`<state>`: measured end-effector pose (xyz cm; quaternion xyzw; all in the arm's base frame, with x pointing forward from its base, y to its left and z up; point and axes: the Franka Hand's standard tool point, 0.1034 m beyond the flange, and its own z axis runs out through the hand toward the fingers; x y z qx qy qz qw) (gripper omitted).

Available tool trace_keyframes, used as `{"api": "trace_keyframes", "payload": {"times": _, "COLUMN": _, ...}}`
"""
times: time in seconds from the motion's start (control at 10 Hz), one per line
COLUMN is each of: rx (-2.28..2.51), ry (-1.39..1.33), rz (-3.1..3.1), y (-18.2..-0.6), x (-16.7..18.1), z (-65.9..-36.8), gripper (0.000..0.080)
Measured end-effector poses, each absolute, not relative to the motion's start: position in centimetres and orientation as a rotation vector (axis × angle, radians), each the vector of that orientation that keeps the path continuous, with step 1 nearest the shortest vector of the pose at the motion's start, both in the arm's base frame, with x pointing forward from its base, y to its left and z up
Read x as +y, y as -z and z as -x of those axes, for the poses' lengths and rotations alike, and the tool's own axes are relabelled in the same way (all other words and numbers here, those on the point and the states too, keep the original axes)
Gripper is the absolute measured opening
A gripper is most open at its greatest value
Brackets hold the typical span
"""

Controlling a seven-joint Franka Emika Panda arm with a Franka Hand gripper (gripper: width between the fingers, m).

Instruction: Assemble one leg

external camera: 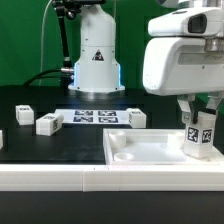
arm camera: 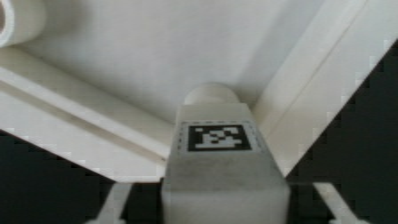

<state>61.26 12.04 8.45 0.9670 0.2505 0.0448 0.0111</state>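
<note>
- The jaws are clamped on the leg [external camera: 203, 139], one finger on each side, with the block held upright.
- The leg's black-and-white tag [external camera: 204, 137] faces the exterior camera.
- The leg sits at the exterior view's right, over the right end of the wide white panel [external camera: 140, 150].
- Whether its lower end touches the panel, I cannot tell.
- From the wrist, the leg points down at the panel's ridged surface, and a round socket [arm camera: 18, 22] shows off in a corner.
- On the black tabletop [external camera: 60, 148], the marker board [external camera: 95, 117] lies flat in front of the robot base [external camera: 95, 55].
- A spare leg [external camera: 137, 118] rests just beside the board's right end.
- A second spare leg [external camera: 47, 124] and a third spare leg [external camera: 23, 115] lie well to the exterior view's left.
</note>
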Motion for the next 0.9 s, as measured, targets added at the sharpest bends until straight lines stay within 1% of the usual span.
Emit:
{"api": "trace_keyframes", "payload": {"times": 0.2, "rx": 0.713, "ry": -0.140, "rz": -3.039, "y": -8.44, "x": 12.05, "z": -61.24, "gripper": 0.0291}}
{"api": "trace_keyframes", "payload": {"times": 0.5, "rx": 0.220, "ry": -0.140, "rz": -3.139, "y": -8.41, "x": 12.06, "z": -61.20, "gripper": 0.0291}}
{"api": "trace_keyframes", "payload": {"times": 0.9, "rx": -0.295, "ry": -0.149, "rz": -3.157, "y": -8.32, "x": 12.07, "z": -61.23, "gripper": 0.0291}}
